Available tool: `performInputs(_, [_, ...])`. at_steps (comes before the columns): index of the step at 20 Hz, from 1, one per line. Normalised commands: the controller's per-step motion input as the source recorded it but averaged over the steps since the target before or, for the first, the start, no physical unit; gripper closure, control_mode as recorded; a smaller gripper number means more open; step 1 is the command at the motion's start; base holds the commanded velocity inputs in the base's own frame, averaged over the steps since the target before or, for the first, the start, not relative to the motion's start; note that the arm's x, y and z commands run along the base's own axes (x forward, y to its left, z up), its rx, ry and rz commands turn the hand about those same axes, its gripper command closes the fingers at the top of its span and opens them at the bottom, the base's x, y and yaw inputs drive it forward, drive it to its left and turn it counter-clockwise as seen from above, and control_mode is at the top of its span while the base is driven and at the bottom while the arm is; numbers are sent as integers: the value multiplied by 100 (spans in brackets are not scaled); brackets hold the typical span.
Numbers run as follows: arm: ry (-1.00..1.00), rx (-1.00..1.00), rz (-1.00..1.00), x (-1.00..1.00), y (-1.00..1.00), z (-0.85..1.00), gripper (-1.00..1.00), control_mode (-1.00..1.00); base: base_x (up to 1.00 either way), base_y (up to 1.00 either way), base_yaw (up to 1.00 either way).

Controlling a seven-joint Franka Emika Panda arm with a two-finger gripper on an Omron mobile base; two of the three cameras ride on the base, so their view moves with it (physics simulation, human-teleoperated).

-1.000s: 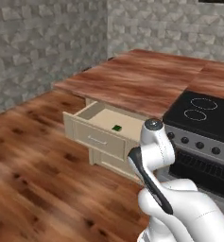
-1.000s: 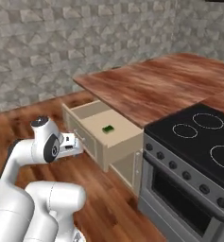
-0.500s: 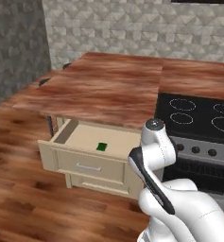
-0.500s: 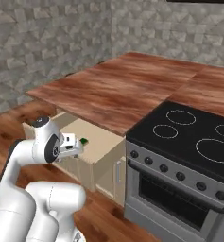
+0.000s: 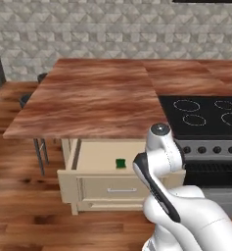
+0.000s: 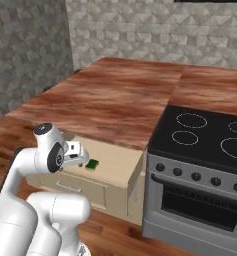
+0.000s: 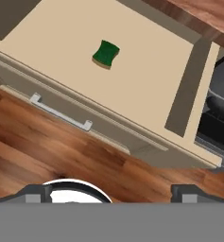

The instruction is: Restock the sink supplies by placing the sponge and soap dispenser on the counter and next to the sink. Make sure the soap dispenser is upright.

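While the tool [image 7: 108, 191] hangs spread wide w/ nothing held, small flat green rectangular sponge [image 7: 106, 53] lies in the open beige drawer [image 7: 146, 90], ahead & below, under reddish-brown wood counter [image 5: 93, 95].

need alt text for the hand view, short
A small green sponge lies alone on the beige floor of an open drawer, seen from above at a tilt. The drawer's front with its metal handle crosses the middle, above wood flooring.

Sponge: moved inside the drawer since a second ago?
No. The sponge sits at the same spot on the drawer floor; the base drove, shifting the whole view.
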Motion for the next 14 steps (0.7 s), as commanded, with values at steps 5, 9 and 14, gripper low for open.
performInputs(5, [0,0,0,0,0,0,-100,100,1,31,-23])
performInputs(9, [0,0,0,0,0,0,-100,100,14,32,-17])
performInputs(14, [0,0,0,0,0,0,-100,100,34,47,-13])
